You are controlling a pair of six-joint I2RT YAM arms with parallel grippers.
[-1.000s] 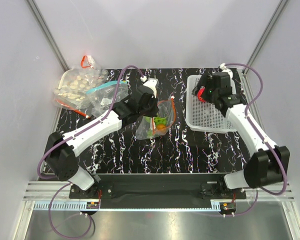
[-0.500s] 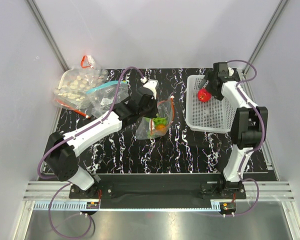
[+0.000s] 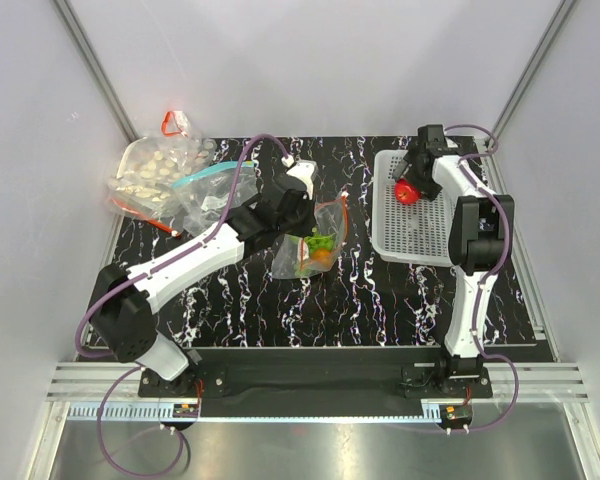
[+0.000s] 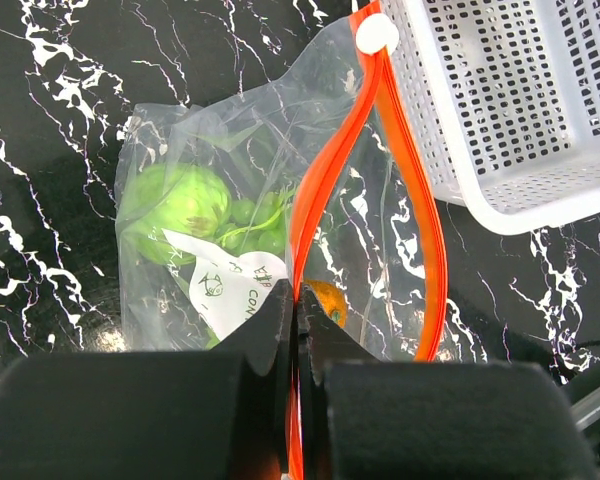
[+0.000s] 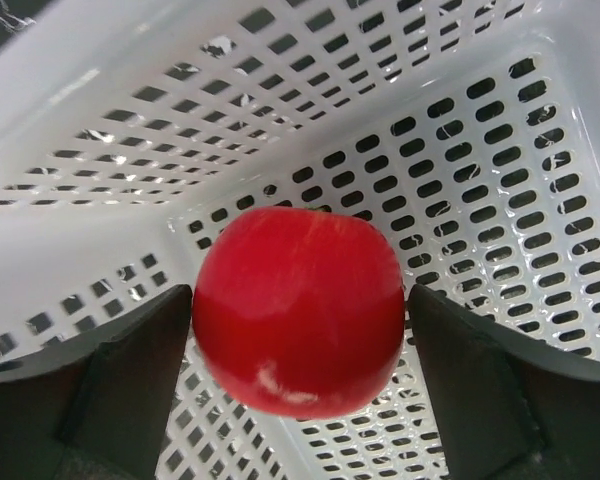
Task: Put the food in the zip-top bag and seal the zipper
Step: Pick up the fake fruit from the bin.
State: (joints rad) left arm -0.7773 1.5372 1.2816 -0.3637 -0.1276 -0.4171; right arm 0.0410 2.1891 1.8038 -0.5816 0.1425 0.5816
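At the middle of the table (image 3: 230, 300) the bag (image 3: 315, 245) holds the green pieces (image 4: 180, 205) and orange ball (image 4: 325, 300), with the left gripper (image 4: 296, 320) pinching its unsealed zipper (image 4: 310, 200), while the red fruit (image 5: 298, 310), not yet bagged, lies in the basket (image 3: 380, 210) at the far right corner between the spread jaws of the right gripper (image 5: 298, 330).

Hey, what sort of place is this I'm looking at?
Most likely a robot lab test cell: a left arm and right arm bolted at the edge of a marbled table, plain white walls around it, and toy food staged in a bag and a basket.
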